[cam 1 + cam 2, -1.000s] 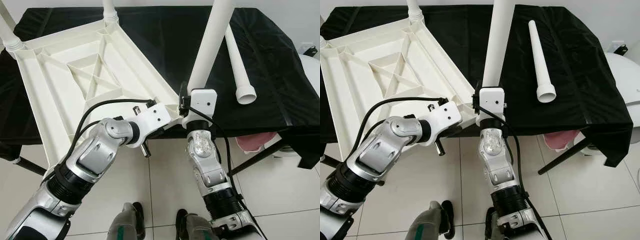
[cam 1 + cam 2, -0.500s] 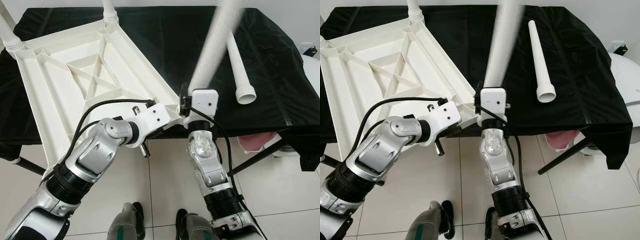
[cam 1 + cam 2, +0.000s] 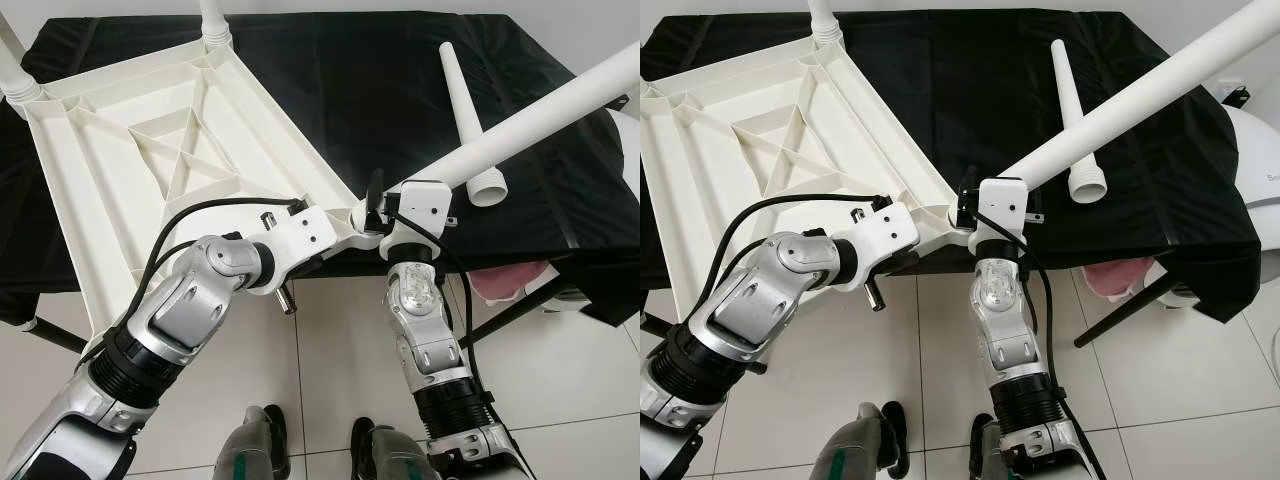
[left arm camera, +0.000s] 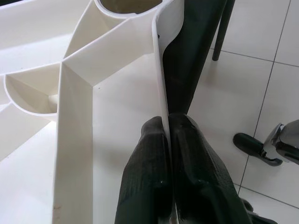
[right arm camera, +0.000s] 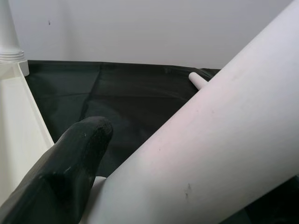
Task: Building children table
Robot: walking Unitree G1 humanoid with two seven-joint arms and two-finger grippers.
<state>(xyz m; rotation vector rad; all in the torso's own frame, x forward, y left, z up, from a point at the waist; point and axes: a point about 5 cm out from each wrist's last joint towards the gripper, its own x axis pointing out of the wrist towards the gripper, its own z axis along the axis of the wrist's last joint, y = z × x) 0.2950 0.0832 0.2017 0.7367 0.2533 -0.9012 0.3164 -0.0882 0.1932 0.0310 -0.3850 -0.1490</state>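
Left gripper (image 4: pixel 167 140) pinches the inverted tabletop (image 3: pixel 150 140) rim; right gripper (image 5: pixel 117 158) is open around a leg (image 3: pixel 540 115) slanting toward 2 o'clock

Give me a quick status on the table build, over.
Left claw shut on the tabletop rim. Right claw open around a white leg, tilted toward the robot's right. Spare leg lying on the black cloth.
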